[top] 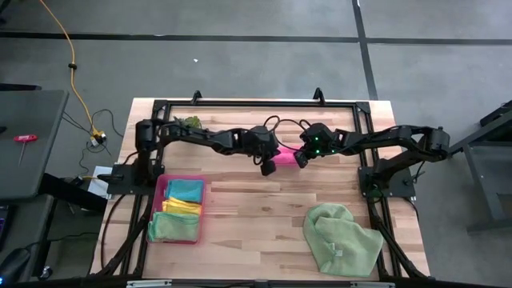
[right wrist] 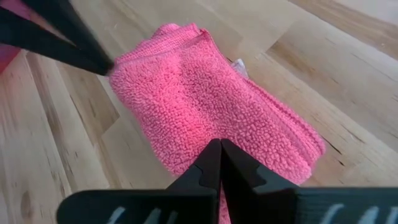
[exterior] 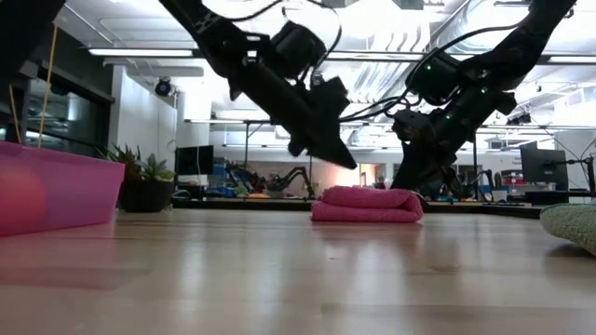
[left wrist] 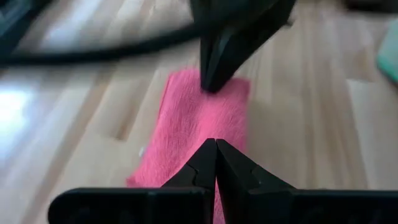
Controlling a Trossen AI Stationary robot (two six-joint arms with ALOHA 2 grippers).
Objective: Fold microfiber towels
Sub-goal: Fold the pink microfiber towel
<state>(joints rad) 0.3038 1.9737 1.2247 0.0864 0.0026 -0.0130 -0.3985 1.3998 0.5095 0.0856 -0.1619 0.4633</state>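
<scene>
the closed left pincer hovers above the folded, nubbly hot pink towel (right wrist: 211,99), and the closed right one touches it.

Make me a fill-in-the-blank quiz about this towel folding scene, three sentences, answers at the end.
1. The folded towel lying between the two arms is hot ____.
2. The jaws of the left gripper and the right gripper are both ____.
3. The crumpled towel lying alone near the table's front edge, on the right arm's side, is pale ____.

Missing words: pink; shut; green
</scene>
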